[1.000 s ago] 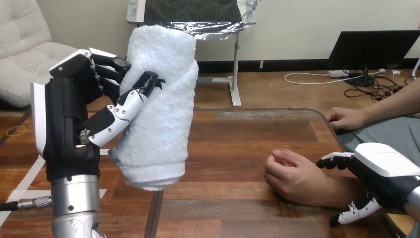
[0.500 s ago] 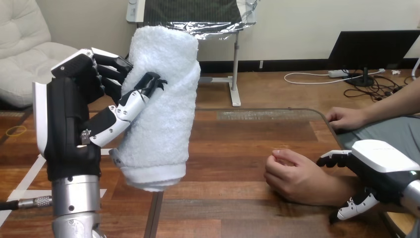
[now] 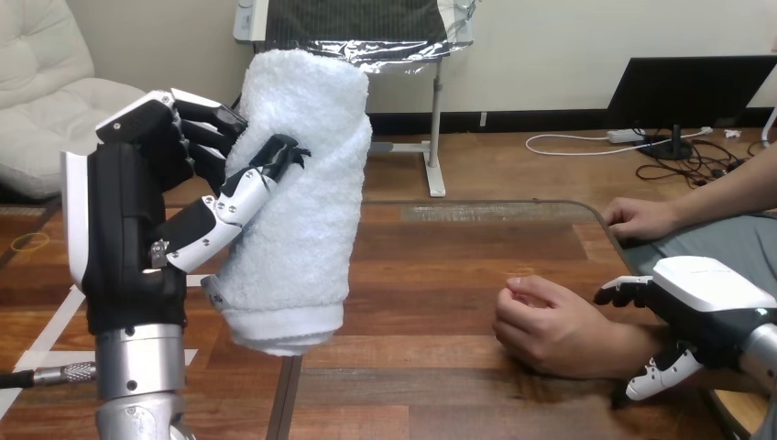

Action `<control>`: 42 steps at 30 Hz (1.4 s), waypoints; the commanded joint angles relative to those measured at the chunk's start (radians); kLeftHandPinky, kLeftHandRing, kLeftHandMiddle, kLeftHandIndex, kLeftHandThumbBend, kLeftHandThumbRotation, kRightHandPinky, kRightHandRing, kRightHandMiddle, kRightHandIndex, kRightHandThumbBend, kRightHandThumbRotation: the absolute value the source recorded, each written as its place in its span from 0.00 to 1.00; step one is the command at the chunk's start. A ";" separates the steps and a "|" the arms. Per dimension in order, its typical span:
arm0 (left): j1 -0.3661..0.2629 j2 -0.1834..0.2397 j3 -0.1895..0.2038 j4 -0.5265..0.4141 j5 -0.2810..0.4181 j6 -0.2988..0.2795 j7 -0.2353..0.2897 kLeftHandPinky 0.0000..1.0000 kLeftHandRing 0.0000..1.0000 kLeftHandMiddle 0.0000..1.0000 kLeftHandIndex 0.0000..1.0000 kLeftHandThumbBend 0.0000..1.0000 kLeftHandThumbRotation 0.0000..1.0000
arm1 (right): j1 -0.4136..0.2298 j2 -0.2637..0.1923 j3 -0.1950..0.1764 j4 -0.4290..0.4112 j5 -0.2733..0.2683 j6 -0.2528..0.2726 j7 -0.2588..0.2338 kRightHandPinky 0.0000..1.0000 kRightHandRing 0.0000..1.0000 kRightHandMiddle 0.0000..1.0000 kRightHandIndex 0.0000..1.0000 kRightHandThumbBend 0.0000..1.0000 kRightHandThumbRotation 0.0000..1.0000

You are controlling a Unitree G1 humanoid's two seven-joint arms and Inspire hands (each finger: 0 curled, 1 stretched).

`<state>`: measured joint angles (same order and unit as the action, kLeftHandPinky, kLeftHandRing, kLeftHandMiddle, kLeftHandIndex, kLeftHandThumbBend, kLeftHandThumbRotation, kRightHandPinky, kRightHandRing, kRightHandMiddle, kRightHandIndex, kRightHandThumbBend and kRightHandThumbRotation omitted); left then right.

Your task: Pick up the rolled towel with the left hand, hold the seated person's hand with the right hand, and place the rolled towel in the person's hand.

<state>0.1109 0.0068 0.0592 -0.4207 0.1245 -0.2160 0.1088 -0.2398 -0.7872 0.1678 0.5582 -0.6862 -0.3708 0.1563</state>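
My left hand [image 3: 137, 229] holds the rolled white towel [image 3: 298, 192] upright, well above the wooden table [image 3: 440, 275], with fingers and thumb curled round its left side. The person's hand [image 3: 550, 325] rests loosely curled on the table at the lower right. My right hand [image 3: 710, 293] sits at that hand's wrist. Its fingers [image 3: 623, 291] reach over the far side of the wrist and its thumb [image 3: 662, 376] lies along the near side, the hand still open.
A second hand of the person [image 3: 641, 218] lies flat at the table's far right edge. The table's far edge [image 3: 495, 203] runs behind the towel.
My right hand and the person's hand have shifted together slightly to the right. The towel in my left hand has barely moved.
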 commanded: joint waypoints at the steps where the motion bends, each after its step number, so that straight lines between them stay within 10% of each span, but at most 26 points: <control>1: -0.043 0.007 0.010 -0.005 -0.010 -0.036 0.000 0.18 0.24 0.31 0.36 0.48 0.00 | -0.090 -0.020 0.019 0.062 -0.012 0.025 -0.003 0.67 0.80 0.81 0.81 1.00 0.34; 42: -0.036 -0.005 0.012 -0.017 -0.018 -0.030 0.006 0.18 0.24 0.31 0.36 0.48 0.00 | -0.185 -0.032 0.102 0.233 -0.012 0.053 0.072 0.57 0.76 0.78 0.79 0.99 0.30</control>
<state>0.1113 0.0062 0.0623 -0.4189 0.1229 -0.2273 0.1088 -0.3816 -0.7902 0.2484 0.7530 -0.6944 -0.3285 0.2114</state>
